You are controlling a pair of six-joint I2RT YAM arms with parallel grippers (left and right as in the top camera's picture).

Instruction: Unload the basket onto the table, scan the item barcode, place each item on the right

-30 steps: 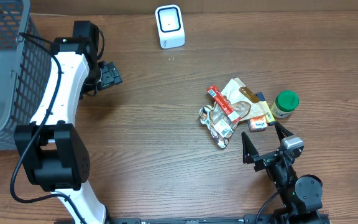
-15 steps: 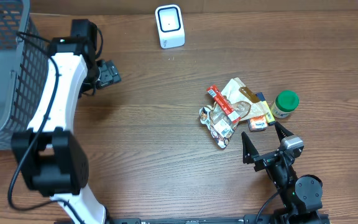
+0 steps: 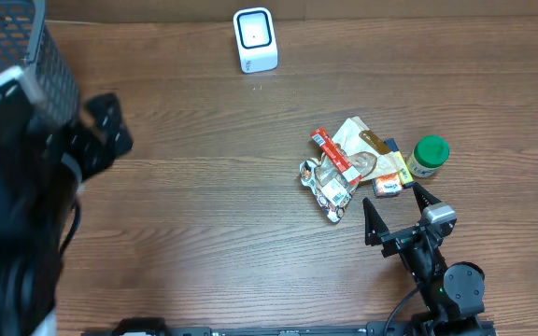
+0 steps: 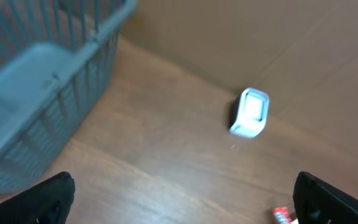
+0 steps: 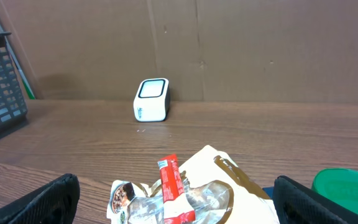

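Note:
The white barcode scanner (image 3: 255,39) stands at the table's back edge and shows in both wrist views (image 4: 250,112) (image 5: 151,99). The items lie in a pile (image 3: 353,163) right of centre: a red pack (image 5: 176,193) across a white-and-tan pouch (image 5: 229,180), a small snack bag, a yellow box and a green-lidded jar (image 3: 428,156). My right gripper (image 3: 398,210) stands open just in front of the pile, holding nothing (image 5: 179,208). My left gripper (image 4: 185,208) is open and empty at the far left, a blurred dark shape (image 3: 101,140) in the overhead view. A barcode shows in the pile.
A grey wire basket (image 3: 12,37) fills the back left corner, close to the left arm (image 4: 36,93). A brown cardboard wall runs behind the table. Bare wood lies between the scanner and the pile.
The left arm has swung left and up toward the overhead camera and is now a large blur. The right arm and the items have not moved.

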